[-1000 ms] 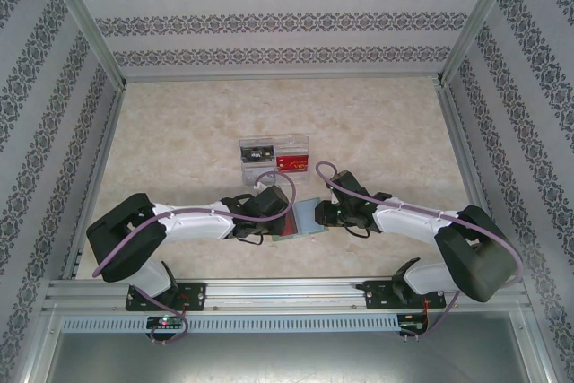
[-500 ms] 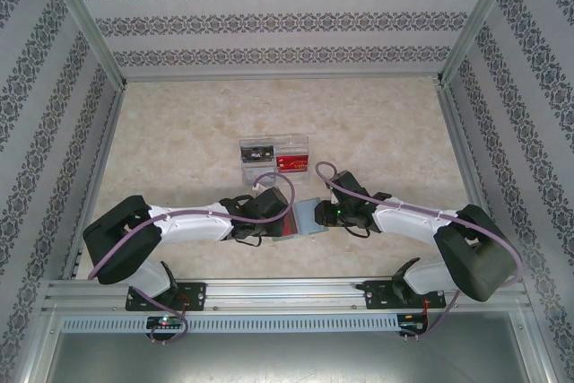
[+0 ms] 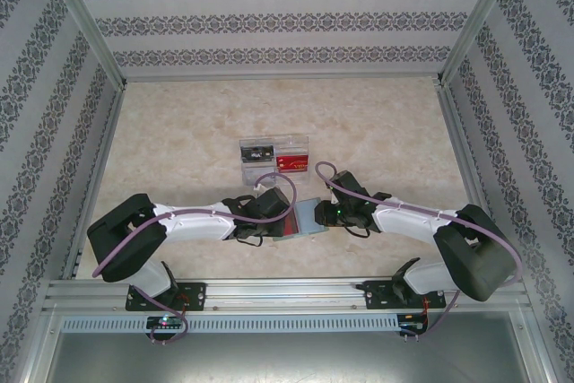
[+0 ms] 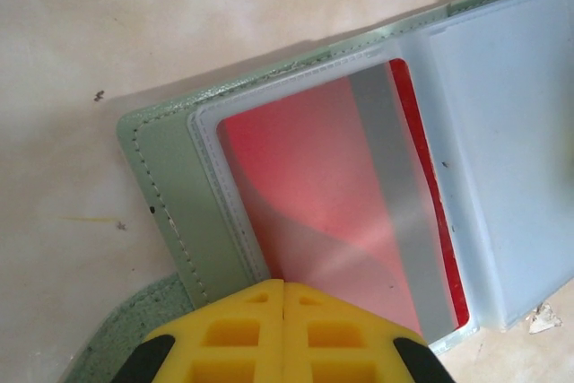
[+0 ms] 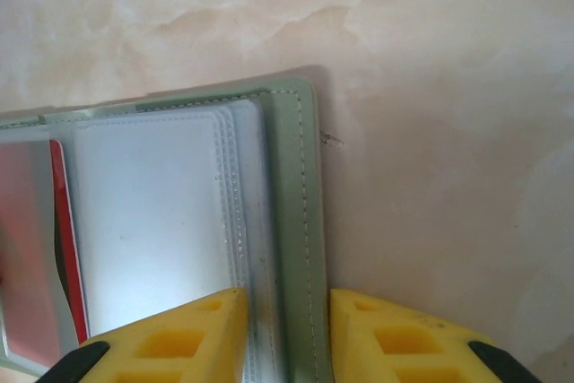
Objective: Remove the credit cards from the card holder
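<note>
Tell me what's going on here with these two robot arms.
The two arms are working on an open card holder lying flat on the table. The left pincer is shut right at the edge of a red credit card tucked inside it. Whether it actually pinches the card is unclear. The right pincer has its fingers apart, straddling the holder's right edge. The card is not yet out.
</note>
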